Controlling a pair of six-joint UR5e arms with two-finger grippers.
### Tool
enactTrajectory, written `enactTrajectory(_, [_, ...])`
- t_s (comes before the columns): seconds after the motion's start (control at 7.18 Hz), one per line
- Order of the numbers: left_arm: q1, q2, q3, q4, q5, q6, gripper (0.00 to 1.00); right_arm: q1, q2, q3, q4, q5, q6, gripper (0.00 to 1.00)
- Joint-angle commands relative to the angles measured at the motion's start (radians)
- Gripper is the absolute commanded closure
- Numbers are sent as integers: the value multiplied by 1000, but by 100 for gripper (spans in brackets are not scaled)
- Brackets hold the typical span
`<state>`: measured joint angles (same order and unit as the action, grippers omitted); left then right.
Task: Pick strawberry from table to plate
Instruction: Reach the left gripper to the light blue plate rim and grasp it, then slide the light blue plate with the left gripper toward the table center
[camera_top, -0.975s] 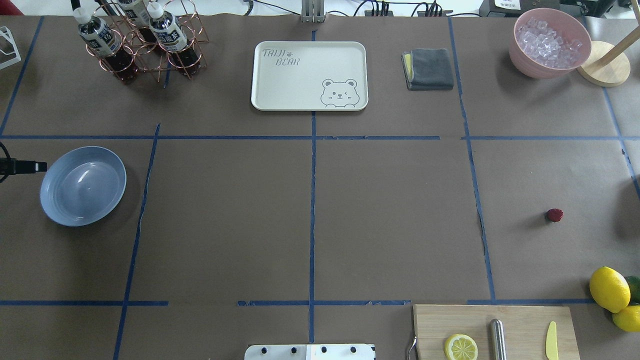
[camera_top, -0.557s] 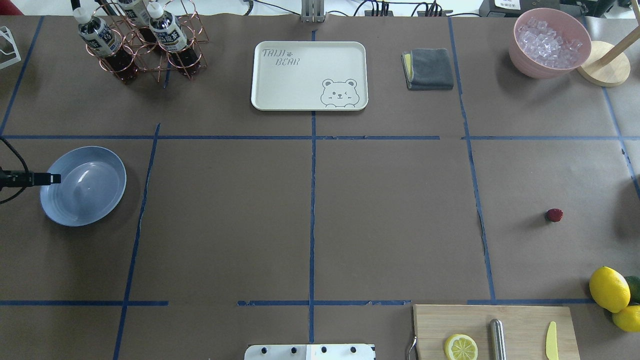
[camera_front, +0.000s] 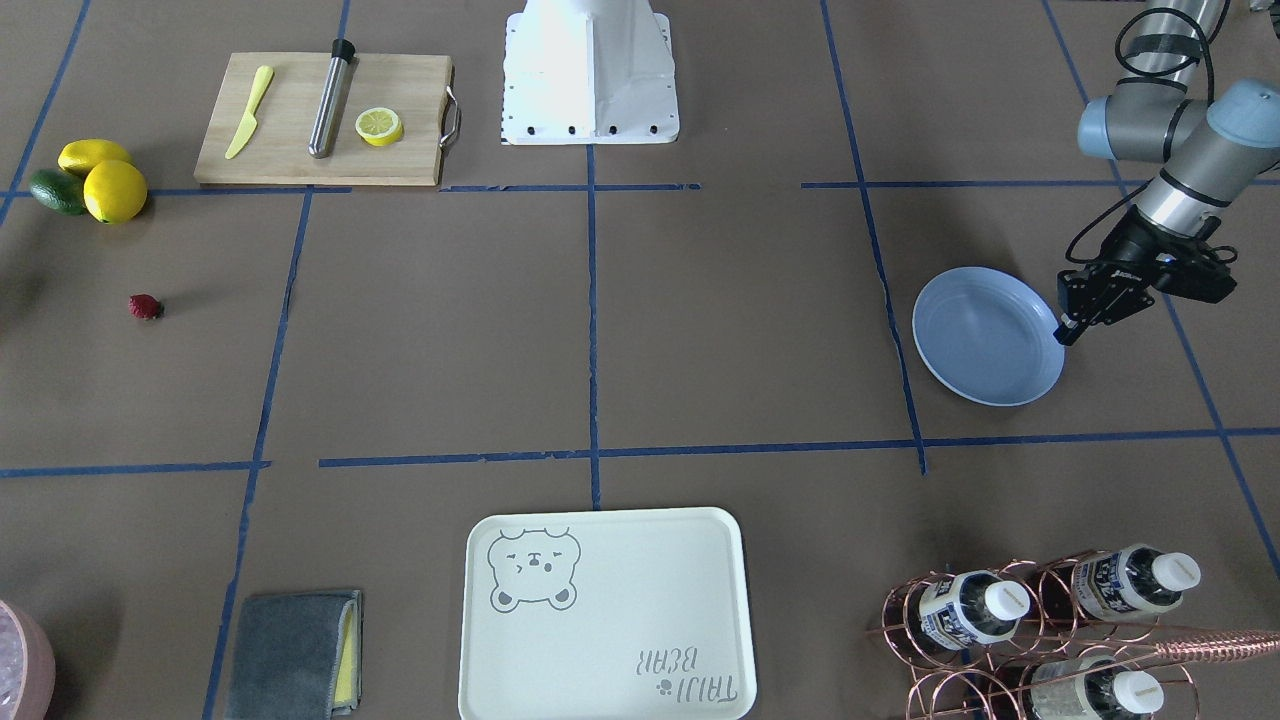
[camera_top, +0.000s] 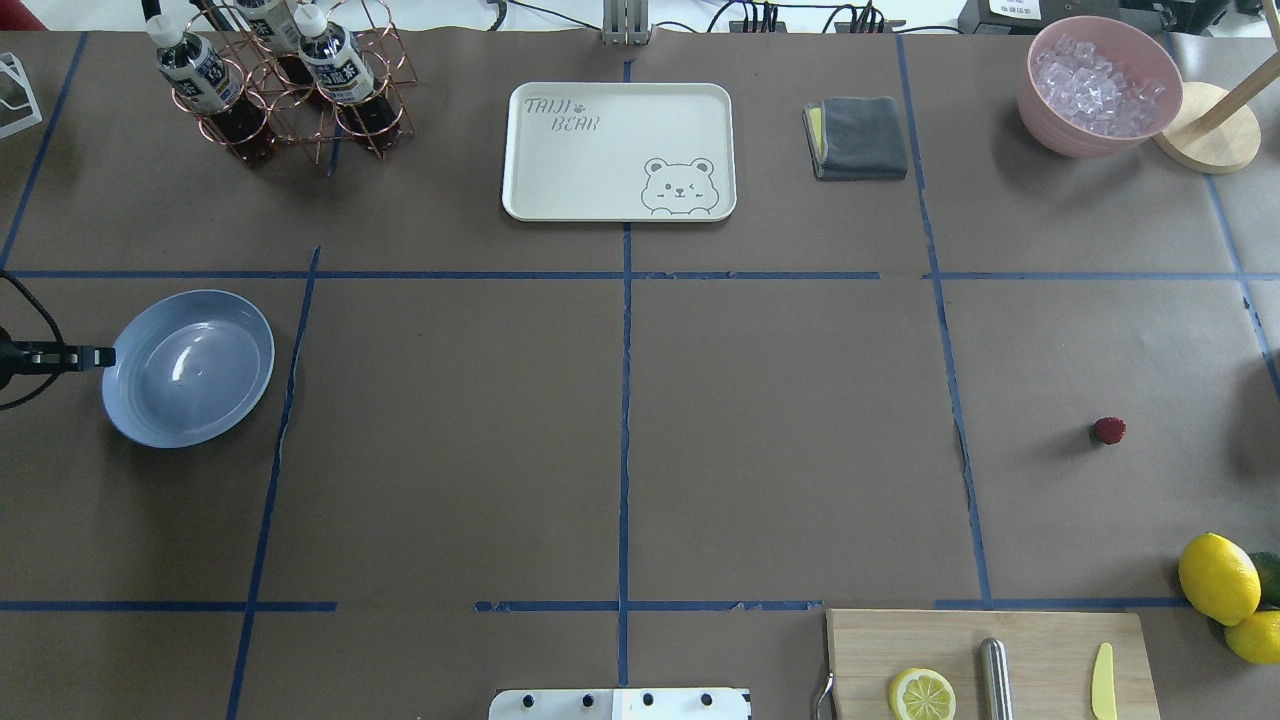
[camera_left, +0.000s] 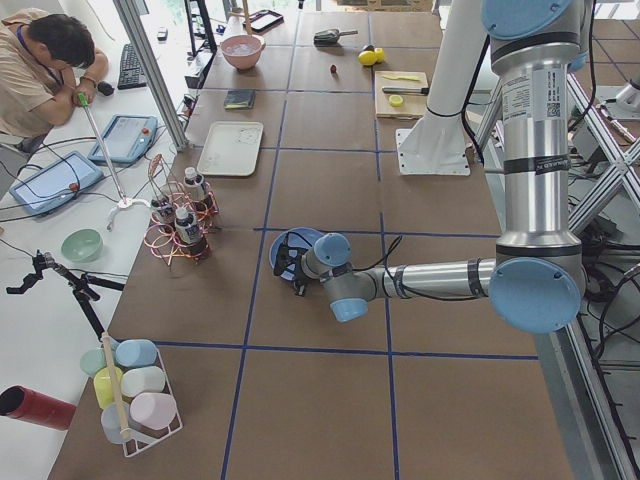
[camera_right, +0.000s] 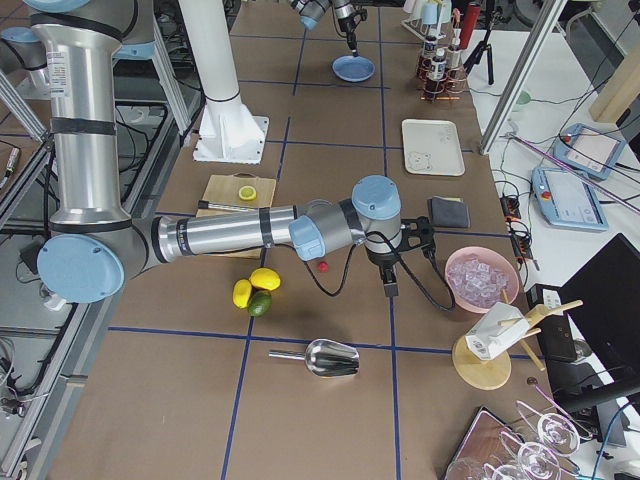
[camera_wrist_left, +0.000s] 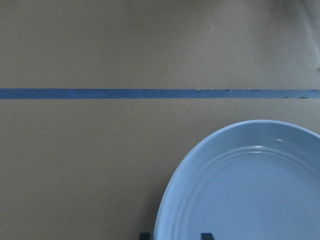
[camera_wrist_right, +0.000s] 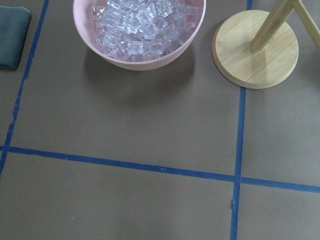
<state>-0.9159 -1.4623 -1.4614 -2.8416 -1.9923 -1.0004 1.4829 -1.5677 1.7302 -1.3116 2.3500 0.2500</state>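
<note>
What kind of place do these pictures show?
Probably a robotics laboratory, not a home. The table is papered and marked with a blue tape grid, robot arms reach over it, and a person is at a side desk with tablets.

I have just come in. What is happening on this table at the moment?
The left end effector sits at the rim of the plate, one fingertip on each side of it. The strawberry lies on the table, far from the plate, untouched. The right end effector hangs above the table near the strawberry.
</note>
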Motion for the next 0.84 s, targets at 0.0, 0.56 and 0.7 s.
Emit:
enactTrajectory(0.0, [0, -7, -122, 66, -22, -48, 100, 0, -5, 0, 0, 0, 0, 0])
enactTrajectory(0.56, [128, -272, -332, 488, 42, -254, 100, 0, -11, 2, 0, 0, 2, 0])
enactTrajectory(0.7, [223, -406, -315, 622, 146, -311, 100, 0, -12, 2, 0, 0, 2, 0])
